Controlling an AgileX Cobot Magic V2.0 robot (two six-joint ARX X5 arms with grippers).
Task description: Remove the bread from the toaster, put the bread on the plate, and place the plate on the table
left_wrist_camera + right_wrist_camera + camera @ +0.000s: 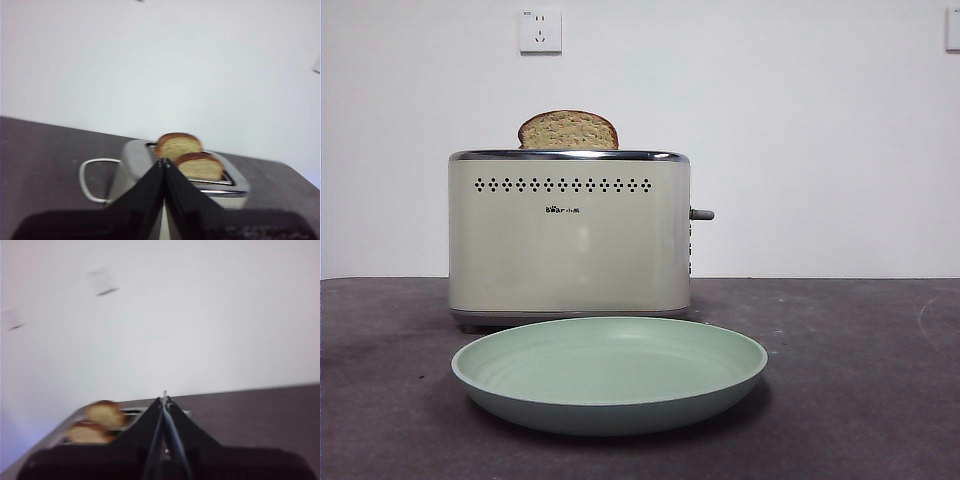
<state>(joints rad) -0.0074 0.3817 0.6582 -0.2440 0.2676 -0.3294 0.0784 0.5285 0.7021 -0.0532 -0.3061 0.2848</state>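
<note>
hovering both arms above the bench (880,400) while i am watching remotely: the left tool (165,161) is pointing level toward the toaster (570,240) with its black jaws pressed together and holding nothing, and the right tool (164,399) is waiting on the other side, likewise pinched closed and empty. the bread (568,131) is standing upright in a slot, only its domed, dark-crusted top showing above the chrome rim; the wrist views are showing a second slice (202,166) beside it. the plate (610,395) is resting on the bench just in front of the toaster. i am judging the risks as these: closed jaws would knock the slice deeper unless they spread first, and the neighbouring slice could be taken by mistake. the crumb is looking tan and speckled, the toaster smooth cream with dot vents, the plate shallow, matte mint green, the bench dark grey and scuffed.
</note>
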